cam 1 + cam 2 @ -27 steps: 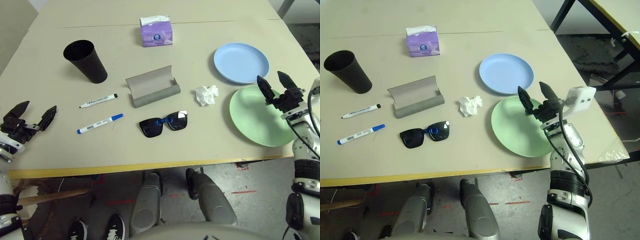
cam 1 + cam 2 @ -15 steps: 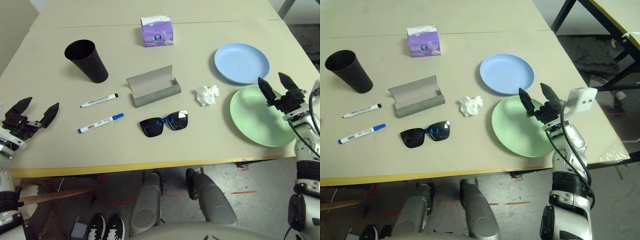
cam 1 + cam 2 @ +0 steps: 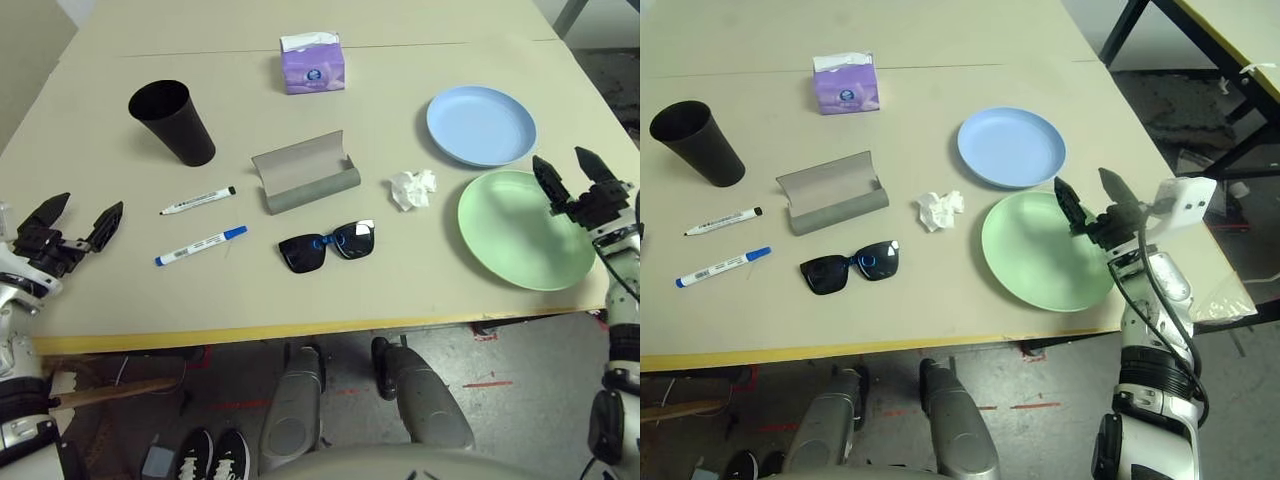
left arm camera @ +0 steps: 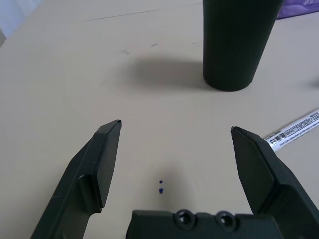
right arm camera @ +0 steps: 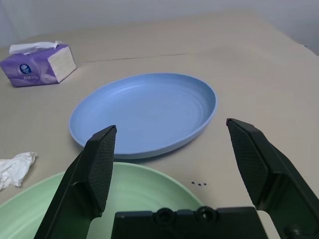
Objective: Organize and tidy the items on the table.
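Sunglasses are seen in the left eye view lying folded near the front of the table, just ahead of the grey glasses case, which stands open and empty. Two markers, black-capped and blue-capped, lie side by side, with the black cup beyond them. The left gripper hangs spread and empty at the near left edge.

Across the right eye view, the crumpled tissue lies between the case and the green plate; the pale blue plate sits just behind, and the purple tissue box farther back. The right gripper is held released, over the green plate's outer rim. Dark table legs and bare floor are visible past the right edge.

From the left wrist view, the cup is best approached squarely, with the wide fingers straddling it.

Through the right wrist view, a plate rim should be pinched low; the beige top is smooth, so sliding is likely.
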Action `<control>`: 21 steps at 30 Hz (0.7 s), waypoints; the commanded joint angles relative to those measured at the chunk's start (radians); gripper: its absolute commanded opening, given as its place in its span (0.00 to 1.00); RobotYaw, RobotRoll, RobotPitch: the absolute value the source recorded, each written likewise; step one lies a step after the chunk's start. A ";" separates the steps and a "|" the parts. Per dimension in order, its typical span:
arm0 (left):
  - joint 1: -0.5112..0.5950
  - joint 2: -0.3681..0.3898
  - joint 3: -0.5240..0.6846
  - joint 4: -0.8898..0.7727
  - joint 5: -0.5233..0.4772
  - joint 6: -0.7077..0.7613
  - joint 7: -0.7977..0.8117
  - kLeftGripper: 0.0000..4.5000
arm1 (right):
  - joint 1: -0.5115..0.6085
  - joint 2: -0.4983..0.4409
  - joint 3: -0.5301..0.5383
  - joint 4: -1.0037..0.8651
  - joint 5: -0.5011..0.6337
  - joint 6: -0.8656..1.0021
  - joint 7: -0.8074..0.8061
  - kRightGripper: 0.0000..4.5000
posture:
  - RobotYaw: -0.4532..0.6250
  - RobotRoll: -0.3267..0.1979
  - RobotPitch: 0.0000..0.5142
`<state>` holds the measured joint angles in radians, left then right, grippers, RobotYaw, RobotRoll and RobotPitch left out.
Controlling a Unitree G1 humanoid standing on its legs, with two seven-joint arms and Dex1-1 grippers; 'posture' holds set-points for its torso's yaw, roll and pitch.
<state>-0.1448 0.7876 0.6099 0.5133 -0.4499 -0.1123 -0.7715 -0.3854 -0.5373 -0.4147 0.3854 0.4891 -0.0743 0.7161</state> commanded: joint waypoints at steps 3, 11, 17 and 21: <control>-0.006 -0.004 0.033 0.037 -0.037 0.000 -0.009 0.99 | 0.021 -0.010 0.000 0.009 -0.009 0.009 0.005 1.00 | 0.35 0.62 0.51; -0.009 0.006 0.008 -0.001 -0.109 0.060 -0.138 0.99 | 0.022 -0.011 0.009 0.015 -0.019 0.009 0.006 1.00 | 0.35 0.62 0.52; -0.029 0.051 -0.036 -0.022 -0.158 0.118 -0.370 0.99 | 0.028 -0.014 0.005 0.011 -0.015 0.020 0.019 1.00 | 0.33 0.62 0.53; -0.092 0.079 -0.066 0.017 -0.162 0.116 -0.503 0.99 | 0.023 -0.023 0.002 0.015 -0.014 0.026 0.031 1.00 | 0.33 0.62 0.53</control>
<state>-0.2385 0.8570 0.5654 0.5106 -0.6075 0.0006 -1.2201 -0.3736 -0.5476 -0.4121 0.3950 0.4744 -0.0584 0.7396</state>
